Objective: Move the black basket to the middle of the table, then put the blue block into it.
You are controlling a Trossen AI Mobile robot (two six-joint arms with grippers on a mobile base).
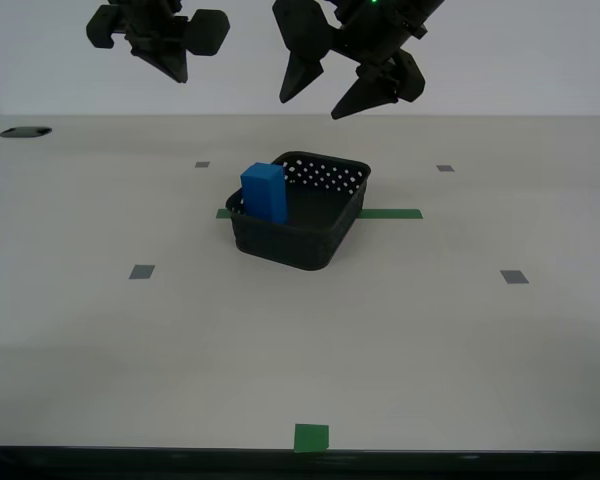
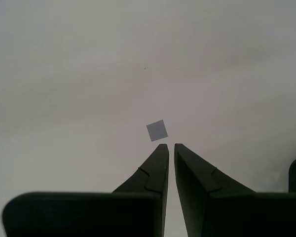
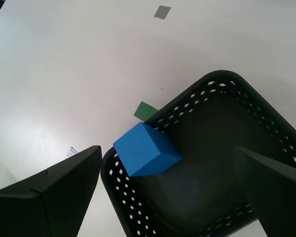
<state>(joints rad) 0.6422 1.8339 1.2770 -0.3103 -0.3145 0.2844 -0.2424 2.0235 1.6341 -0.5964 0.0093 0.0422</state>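
The solid bright blue rectangular block stands upright inside the square perforated black plastic basket at the exterior view's centre. My first gripper hangs released above it; my second gripper is clenched empty. A careless descent could topple the block.

Below my first gripper, a bright blue block is showing against a black basket dotted with diamond-shaped holes; green tape and grey squares are marking the off-white bench.
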